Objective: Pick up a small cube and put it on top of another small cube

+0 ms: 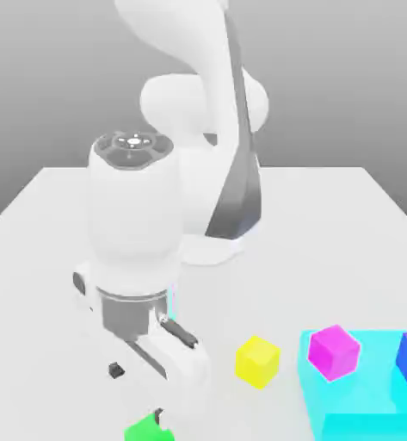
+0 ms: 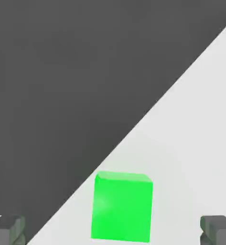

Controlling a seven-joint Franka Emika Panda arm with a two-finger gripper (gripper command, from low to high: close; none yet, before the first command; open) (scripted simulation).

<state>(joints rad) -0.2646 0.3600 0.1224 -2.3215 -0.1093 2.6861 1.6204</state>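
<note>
While the green cube (image 2: 122, 207) is seen at the hand view's lower centre, the claw (image 2: 113, 230) is held spread. At the exterior view's lower right, the magenta cube (image 1: 334, 352) is supported by a cyan block (image 1: 366, 426).

From here I see my arm (image 1: 133, 215) in smooth glossy white, rounded segments with dark grey panels, a grey wrist ring and black-tipped pincer (image 1: 138, 392).

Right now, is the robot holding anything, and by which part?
Nothing is held: the gripper is open, and the bright green cube sits between its fingers, untouched.
</note>
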